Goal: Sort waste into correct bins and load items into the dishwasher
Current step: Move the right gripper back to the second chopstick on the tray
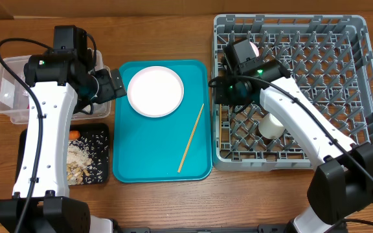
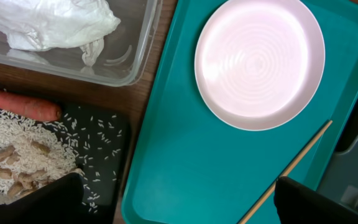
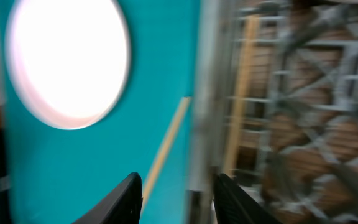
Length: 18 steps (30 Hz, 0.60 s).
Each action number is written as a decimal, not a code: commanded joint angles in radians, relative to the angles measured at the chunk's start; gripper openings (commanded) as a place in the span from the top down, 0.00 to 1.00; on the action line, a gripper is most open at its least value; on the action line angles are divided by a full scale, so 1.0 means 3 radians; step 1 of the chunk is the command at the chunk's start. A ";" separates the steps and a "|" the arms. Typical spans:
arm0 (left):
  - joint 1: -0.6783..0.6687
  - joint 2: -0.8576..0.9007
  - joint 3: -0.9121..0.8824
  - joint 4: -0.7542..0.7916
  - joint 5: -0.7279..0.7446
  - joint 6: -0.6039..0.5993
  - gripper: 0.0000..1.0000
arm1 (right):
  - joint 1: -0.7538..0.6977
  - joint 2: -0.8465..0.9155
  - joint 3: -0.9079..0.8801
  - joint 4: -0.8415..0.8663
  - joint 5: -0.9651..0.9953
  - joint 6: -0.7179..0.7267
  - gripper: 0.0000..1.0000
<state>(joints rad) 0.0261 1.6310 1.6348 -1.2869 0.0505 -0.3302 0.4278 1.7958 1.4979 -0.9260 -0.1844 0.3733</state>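
- Judging from how things lay, the waste looked mostly sorted: the white wad [image 2: 55, 22] sat in the clear tub [image 2: 138, 59] at 10 o'clock of the table. The carrot [image 2: 17, 107] and rice crumbs [image 2: 17, 146] lay in the black tray [image 2: 107, 146] at 8 o'clock. I could not find the red wrapper.
- The dish rack [image 1: 342, 39] at 3 o'clock held a white cup [image 1: 271, 126] toward its 7 o'clock corner. The blurred right wrist view seemed to show a wooden stick [image 3: 240, 93] inside it.
- Left to load were the pale plate [image 2: 260, 59] at 12 o'clock of the teal tray [image 2: 185, 143] and a chopstick [image 2: 291, 168] at 4 o'clock.
- The left gripper [image 2: 176, 196] hung wide open and empty over the tray's 10 o'clock edge.
- The right gripper [image 3: 179, 193] had its jaws partly apart, nothing between them, over the rack's 9 o'clock edge.
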 commanded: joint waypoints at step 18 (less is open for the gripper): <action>-0.0024 0.0005 0.0011 0.0008 -0.0031 0.0043 0.00 | 0.1053 0.0006 -0.0079 0.0308 0.1147 0.1670 0.61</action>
<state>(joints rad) 0.0261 1.6310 1.6348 -1.2865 0.0505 -0.3302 0.7254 1.7958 1.4956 -0.8543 0.0330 0.7502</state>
